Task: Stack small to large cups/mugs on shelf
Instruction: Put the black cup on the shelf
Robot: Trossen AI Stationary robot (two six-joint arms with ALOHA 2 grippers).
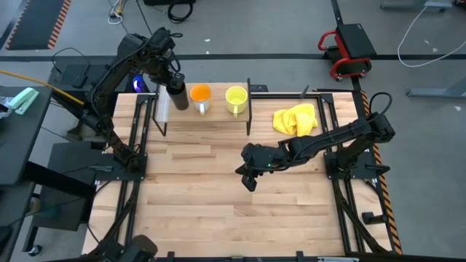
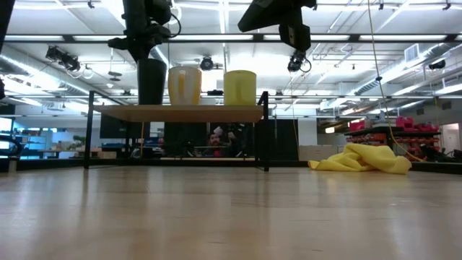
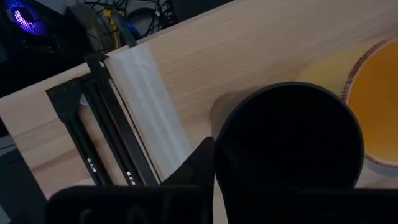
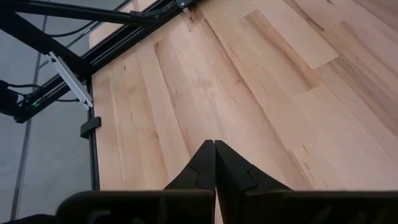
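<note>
The black cup (image 1: 177, 95) stands on the left part of the shelf (image 1: 218, 118), upright in the low view (image 2: 151, 81). Beside it on the shelf stand the orange mug (image 1: 200, 94) and the yellow mug (image 1: 236, 98), both upright. My left gripper (image 1: 172, 78) comes down over the black cup and is shut on it. My right gripper (image 1: 249, 177) hangs shut above the bare tabletop in front of the shelf, and the right wrist view shows its fingers (image 4: 214, 163) closed together. My left gripper holds the black cup near its rim (image 3: 227, 146), coming from above and pointing down. One finger (image 3: 199, 167) lies against the outside of the cup's wall; the other finger is hidden by the cup. The cup is upright with its base (image 2: 151, 103) on the shelf board.
A yellow cloth (image 1: 296, 118) lies crumpled on the table to the right of the shelf. Thin black posts (image 1: 249, 109) stand at the shelf's corners. A black metal frame (image 1: 342, 131) borders the wooden tabletop (image 1: 218, 211), which is bare in front of the shelf.
</note>
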